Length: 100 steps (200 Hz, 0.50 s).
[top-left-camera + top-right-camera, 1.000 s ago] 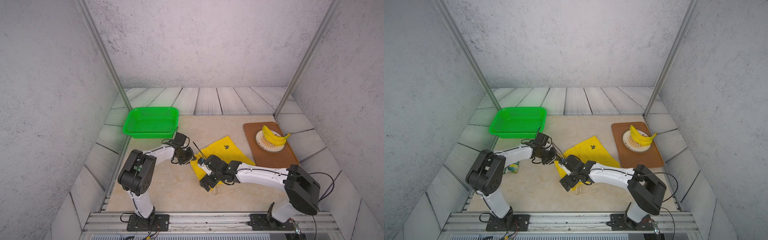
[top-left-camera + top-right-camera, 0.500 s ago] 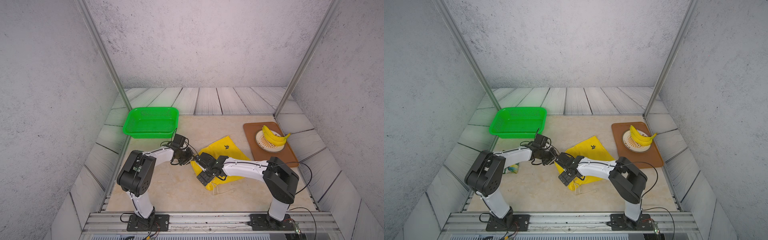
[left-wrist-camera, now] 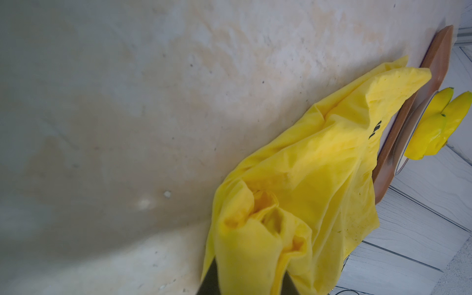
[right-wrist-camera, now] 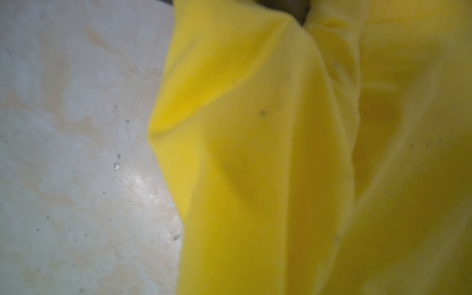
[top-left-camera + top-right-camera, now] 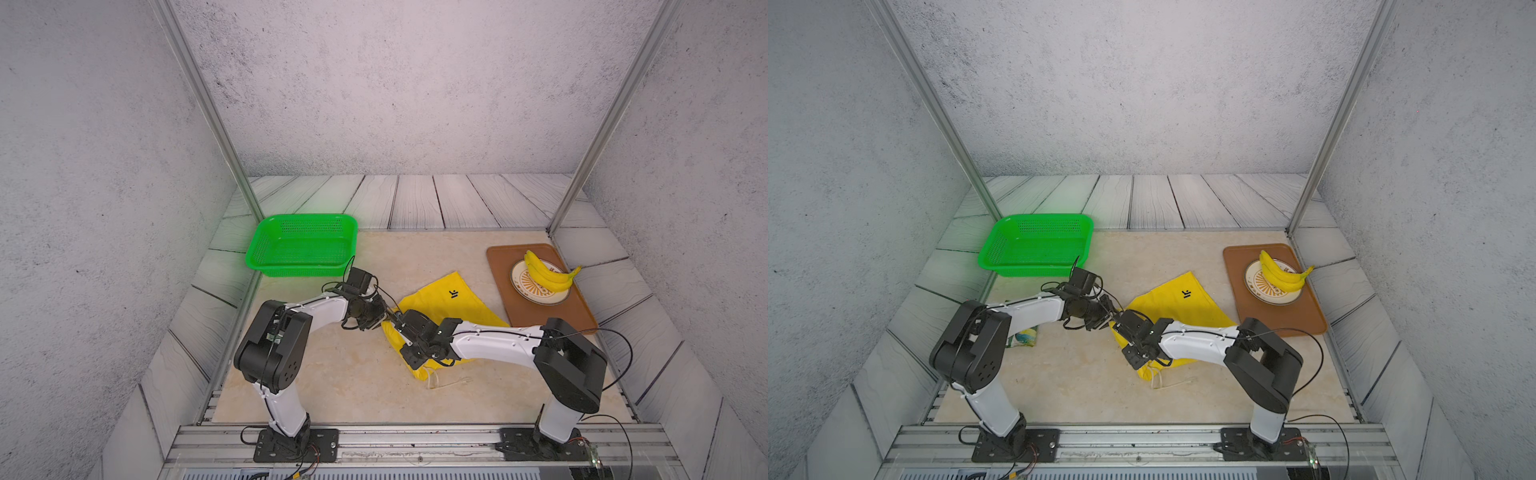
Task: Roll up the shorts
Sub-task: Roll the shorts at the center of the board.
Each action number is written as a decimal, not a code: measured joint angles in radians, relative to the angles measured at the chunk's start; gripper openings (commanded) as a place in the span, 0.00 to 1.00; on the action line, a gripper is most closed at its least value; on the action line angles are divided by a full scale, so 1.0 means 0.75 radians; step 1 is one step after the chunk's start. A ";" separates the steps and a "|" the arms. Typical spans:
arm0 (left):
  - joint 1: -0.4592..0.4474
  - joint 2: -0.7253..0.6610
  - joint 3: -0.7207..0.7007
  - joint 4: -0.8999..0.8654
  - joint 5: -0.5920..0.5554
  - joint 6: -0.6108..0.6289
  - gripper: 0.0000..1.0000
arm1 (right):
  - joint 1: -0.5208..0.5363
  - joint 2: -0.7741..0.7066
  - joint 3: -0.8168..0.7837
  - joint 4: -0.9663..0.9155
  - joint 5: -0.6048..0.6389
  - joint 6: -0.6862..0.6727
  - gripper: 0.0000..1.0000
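Left claw (image 5: 386,316) pinching shorts (image 5: 453,299) | right claw (image 5: 400,330) low, arm outstretched

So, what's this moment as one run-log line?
shorts: not yet rolled | left claw: pinching shorts' edge | right claw: at same edge, grip unclear

One shorts (image 5: 440,299), one basket (image 5: 307,218), one tray (image 5: 528,316), one plate (image 5: 536,296)

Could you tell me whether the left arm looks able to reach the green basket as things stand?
Probably yes: the green basket sits just beyond the left hand with bare table between, though the shorts are bunched between its fingers.
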 measured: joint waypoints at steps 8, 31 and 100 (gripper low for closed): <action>0.001 -0.005 0.006 -0.012 -0.014 0.005 0.53 | -0.011 -0.021 -0.036 0.048 -0.039 0.016 0.08; 0.010 -0.062 0.007 -0.062 -0.066 0.032 0.59 | -0.060 -0.091 -0.172 0.211 -0.190 0.085 0.08; 0.062 -0.375 -0.153 0.060 -0.194 0.048 0.62 | -0.175 -0.317 -0.737 0.897 -0.474 0.436 0.09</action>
